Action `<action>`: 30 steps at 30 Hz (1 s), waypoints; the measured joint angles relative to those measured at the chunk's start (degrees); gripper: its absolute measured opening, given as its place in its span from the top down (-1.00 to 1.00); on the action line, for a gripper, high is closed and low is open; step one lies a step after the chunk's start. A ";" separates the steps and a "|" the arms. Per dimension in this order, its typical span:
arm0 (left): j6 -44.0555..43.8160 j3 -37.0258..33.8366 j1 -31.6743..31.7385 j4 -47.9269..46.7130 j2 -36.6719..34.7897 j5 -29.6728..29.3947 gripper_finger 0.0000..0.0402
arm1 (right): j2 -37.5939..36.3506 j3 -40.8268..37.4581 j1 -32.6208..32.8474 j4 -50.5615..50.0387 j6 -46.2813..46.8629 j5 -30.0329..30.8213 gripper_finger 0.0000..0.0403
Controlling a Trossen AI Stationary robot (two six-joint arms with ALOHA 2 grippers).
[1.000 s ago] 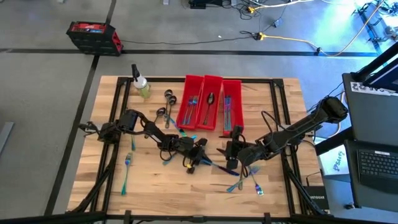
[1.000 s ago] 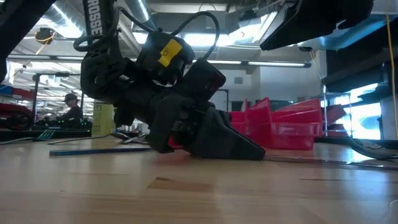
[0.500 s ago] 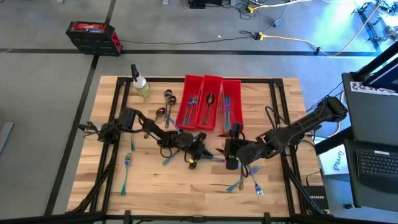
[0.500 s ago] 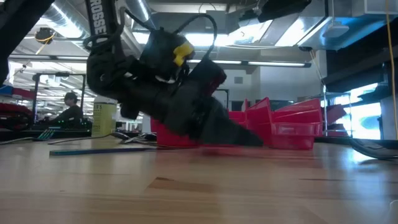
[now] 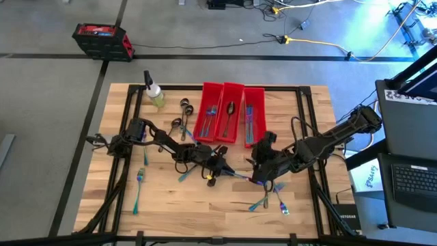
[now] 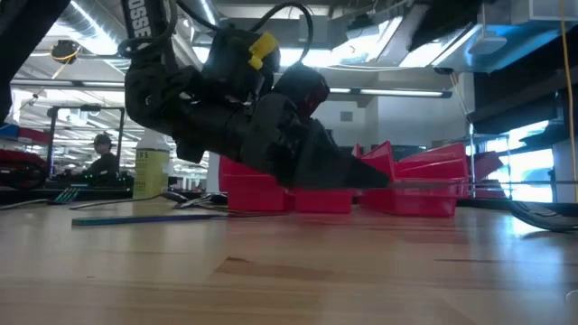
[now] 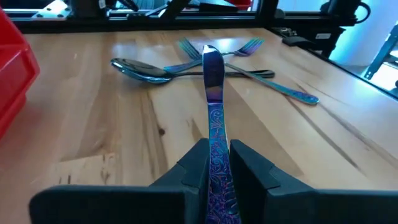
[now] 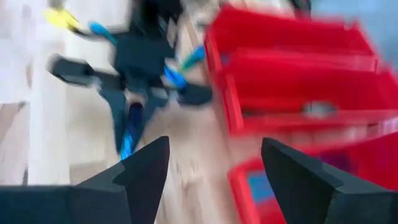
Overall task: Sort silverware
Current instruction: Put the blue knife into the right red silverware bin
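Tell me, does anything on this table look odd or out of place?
Mainly the spray bottle at the table's far left corner, which isn't cutlery. Loose silverware lies scattered outside the red bins, while the left claw grips a knife.

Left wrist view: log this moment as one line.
left claw: shut on knife | right claw: open, empty | bins: at left edge | loose cutlery: on table

White letters "OSSE" readable on the dark arm [image 6: 144, 41] in the low view, cut off at the frame's top. Nothing else legible, bottle label included.
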 joint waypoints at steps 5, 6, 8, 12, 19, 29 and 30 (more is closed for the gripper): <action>2.37 0.05 -0.34 0.02 -1.09 0.23 0.83 | -0.47 -3.92 -2.89 2.43 4.65 -10.73 -0.12; 3.56 0.05 -0.43 -0.02 -1.59 0.22 0.83 | -0.51 -5.07 -3.85 4.39 4.92 -13.73 -0.11; 6.28 0.05 -0.47 -0.03 -2.64 0.21 0.83 | -0.54 -7.46 -6.35 7.46 5.26 -19.87 -0.09; 13.88 0.15 -1.08 -2.50 -4.96 -0.49 0.83 | -0.67 -11.32 -11.12 15.23 4.60 -28.69 -0.03; 29.21 0.20 -2.96 -9.05 -8.17 -9.70 0.83 | -0.21 -13.21 -17.57 30.23 5.25 -43.64 0.01; 42.03 0.16 -5.40 -10.30 -8.45 -15.15 0.83 | 0.62 -13.33 -21.43 28.38 7.63 -52.31 -0.04; 42.61 0.16 -5.59 -10.14 -8.45 -15.14 0.84 | 0.86 -13.33 -21.75 26.82 6.82 -52.33 -0.05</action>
